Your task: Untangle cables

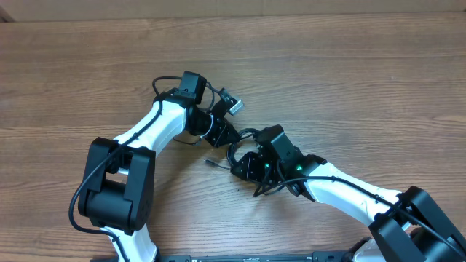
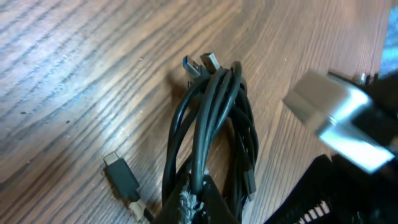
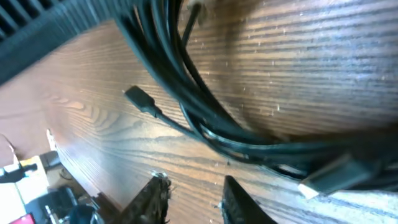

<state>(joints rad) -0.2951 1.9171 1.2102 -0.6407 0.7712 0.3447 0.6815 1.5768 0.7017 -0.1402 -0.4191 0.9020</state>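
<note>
The left jaws are closed tight on the cables (image 2: 208, 118), gripping the bundle at its near end. In the left wrist view the bundle's long axis runs straight away from the jaws across the counter (image 1: 328, 65), ending in two flat plugs (image 2: 202, 62) that point away from the jaws. A small dark plug (image 2: 121, 175) lies on the wood just left of the bundle, apart from it. From overhead the cables sit in a small knot between the two arms, near the middle of the counter. The right jaws stand partly open with nothing between the fingers (image 3: 152, 199). In the right wrist view the bundle crosses on a slant from upper left to lower right, just beyond the fingertips, with a pale plug (image 3: 329, 177) at its lower right end.
</note>
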